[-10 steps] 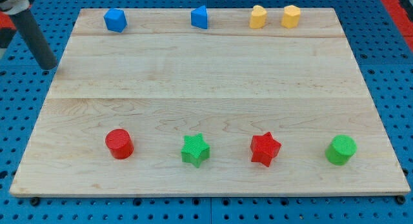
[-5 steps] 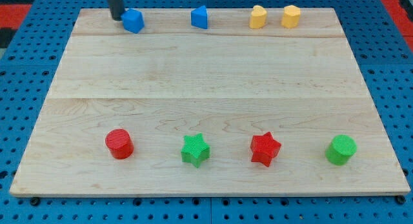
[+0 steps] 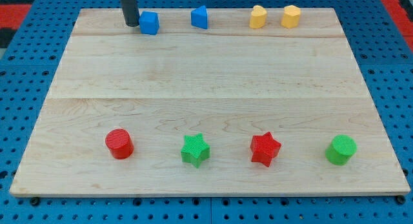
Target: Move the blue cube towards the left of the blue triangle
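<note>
A wooden board is lying on a blue pegboard table, seen from above and slightly in front. In the upper left of the frame, a dark rod is coming down from the top edge, and my tip (image 3: 131, 24) is resting on the board, touching the left face of the blue cube (image 3: 149, 22). The rod has nothing to grasp with; it is simply pressing against the cube's side.

The blue cube is sitting along the board's top edge, directly to the right of my tip. Further right along the same edge, apart from the cube with bare wood between them, the blue triangle (image 3: 200, 17) is standing. So tip, cube and triangle are lining up almost in one horizontal row, with the cube in the middle. That line is what matters: a push toward the view's right would seem to carry the cube straight toward the triangle's left side. The task is looking partly done, since a gap is remaining between the two blue blocks.
</note>
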You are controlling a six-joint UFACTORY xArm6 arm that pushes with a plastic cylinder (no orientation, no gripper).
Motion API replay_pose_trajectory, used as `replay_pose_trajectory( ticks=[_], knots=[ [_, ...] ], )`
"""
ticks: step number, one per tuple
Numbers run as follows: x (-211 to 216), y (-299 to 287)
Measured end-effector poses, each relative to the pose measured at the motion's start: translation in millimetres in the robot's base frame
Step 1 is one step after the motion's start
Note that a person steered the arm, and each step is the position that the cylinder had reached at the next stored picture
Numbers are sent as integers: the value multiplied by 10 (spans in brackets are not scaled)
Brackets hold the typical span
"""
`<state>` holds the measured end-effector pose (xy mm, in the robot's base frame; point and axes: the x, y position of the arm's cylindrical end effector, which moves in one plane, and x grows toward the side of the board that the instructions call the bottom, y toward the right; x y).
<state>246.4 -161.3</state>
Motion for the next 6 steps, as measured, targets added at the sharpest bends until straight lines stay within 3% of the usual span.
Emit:
replay_pose_trajectory(
  ticks=[1, 3, 6],
  knots=[
    [381, -109],
    [105, 258],
    [77, 288]
  ],
)
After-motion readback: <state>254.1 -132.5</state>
